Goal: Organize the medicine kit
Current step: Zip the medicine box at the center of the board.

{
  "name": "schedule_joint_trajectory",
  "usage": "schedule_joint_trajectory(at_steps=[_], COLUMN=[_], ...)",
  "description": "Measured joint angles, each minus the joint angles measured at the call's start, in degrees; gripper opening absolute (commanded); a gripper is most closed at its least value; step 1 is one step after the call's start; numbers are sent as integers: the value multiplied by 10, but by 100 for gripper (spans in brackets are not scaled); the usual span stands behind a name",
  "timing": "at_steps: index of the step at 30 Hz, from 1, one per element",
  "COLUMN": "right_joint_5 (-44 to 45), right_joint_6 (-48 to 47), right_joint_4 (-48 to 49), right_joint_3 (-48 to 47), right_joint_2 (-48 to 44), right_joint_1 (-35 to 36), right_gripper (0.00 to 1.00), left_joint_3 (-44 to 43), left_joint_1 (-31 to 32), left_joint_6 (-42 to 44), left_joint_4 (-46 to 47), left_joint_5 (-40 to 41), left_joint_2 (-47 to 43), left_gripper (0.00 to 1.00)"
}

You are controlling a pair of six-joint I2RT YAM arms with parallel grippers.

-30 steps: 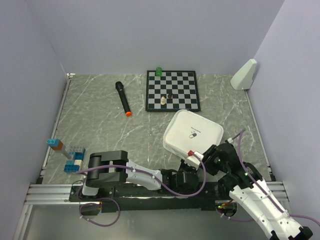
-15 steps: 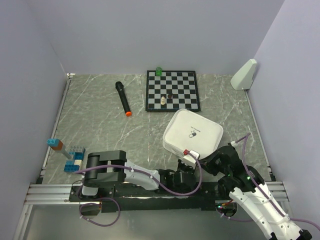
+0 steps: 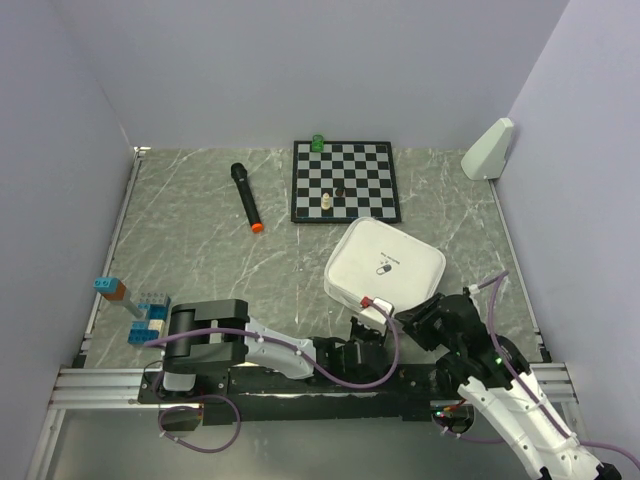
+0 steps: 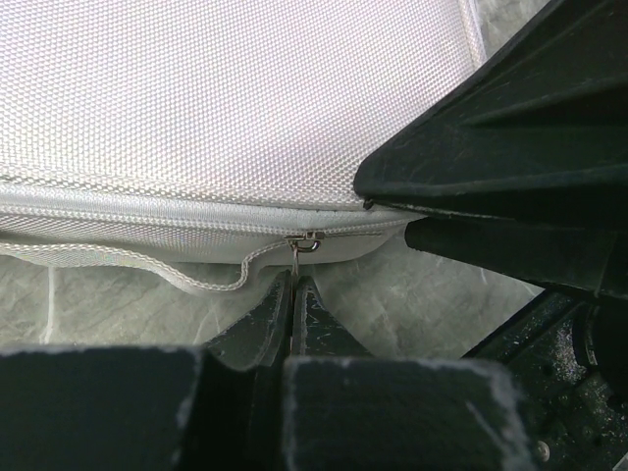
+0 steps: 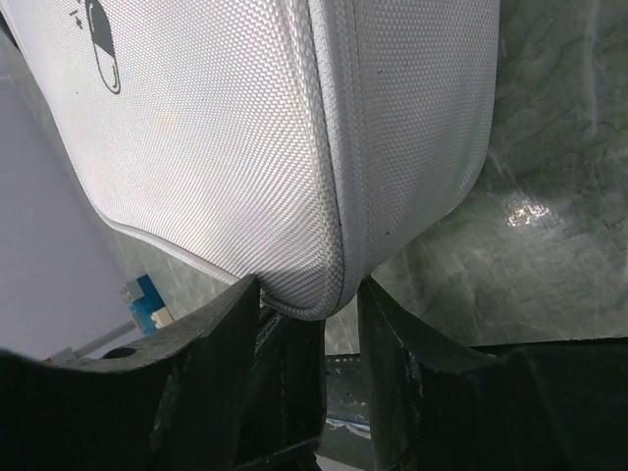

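Fingers of the left gripper (image 4: 293, 287) are pinched together on the zipper pull (image 4: 304, 241) at the near edge of the medicine kit (image 3: 386, 265). At 3 o'clock from it, the right gripper (image 5: 310, 291) clamps the kit's near corner between both fingers. The kit lies lid-up at 4 o'clock from table centre. The chessboard (image 3: 345, 181) sits beyond it, at 11 o'clock.

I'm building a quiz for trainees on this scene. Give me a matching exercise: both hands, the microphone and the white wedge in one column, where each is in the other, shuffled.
1. left hand
2. right hand
3. microphone
4. white wedge

A. far right corner of the table
B. pinching the zipper pull
C. left of the chessboard
D. clamped on the medicine kit's corner

Pairs: 1-B, 2-D, 3-C, 4-A.
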State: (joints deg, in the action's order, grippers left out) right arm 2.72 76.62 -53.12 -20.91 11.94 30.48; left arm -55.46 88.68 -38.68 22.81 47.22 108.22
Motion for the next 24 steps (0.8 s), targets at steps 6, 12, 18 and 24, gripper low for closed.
schedule_joint_trajectory(at_steps=[6, 12, 18, 24], right_joint_5=[6, 5, 3, 3], right_joint_6=[10, 43, 49, 49], right_joint_4=[-8, 3, 4, 4], right_joint_3=[2, 6, 6, 7], right_joint_2=[-7, -4, -7, -7], right_joint_1=[0, -1, -1, -1], right_gripper=[17, 0, 0, 0], left_joint_3=[4, 14, 56, 93], left_joint_1=[0, -7, -27, -48], left_joint_6=[-1, -17, -57, -91], left_joint_4=[0, -2, -12, -31], left_joint_5=[1, 2, -6, 5], left_joint_2=[-1, -7, -51, -85], left_gripper=[1, 1, 1, 1])
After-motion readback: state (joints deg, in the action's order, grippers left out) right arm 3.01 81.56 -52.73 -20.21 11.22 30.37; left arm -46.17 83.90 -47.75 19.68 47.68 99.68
